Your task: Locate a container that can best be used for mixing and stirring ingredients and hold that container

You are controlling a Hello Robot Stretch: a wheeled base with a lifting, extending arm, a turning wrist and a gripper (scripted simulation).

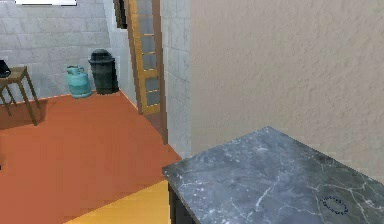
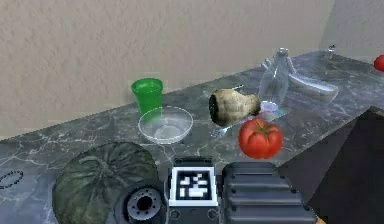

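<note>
On the bench (image 2: 50,145), arm side view: one clear glass bowl (image 2: 165,124) (the task's mixing container), standing near mid-bench just in front of a green cup (image 2: 148,95). To its right is a brown lump (image 2: 233,104), then a clear bottle (image 2: 276,80). A red tomato (image 2: 260,138) sits nearer the bench edge. A dark green ribbed gourd (image 2: 105,178) lies at the lower left. The end effector (image 2: 142,207) is at the bottom edge, just beside the gourd and apart from the bowl. Its far end cannot be made out, so neither the state of its fingers nor whether it holds anything can be told. Forward view: the bench's corner at lower right, red-brown floor (image 1: 90,150), teal cylinder (image 1: 77,81) and black bin (image 1: 103,72) by the far wall.
</note>
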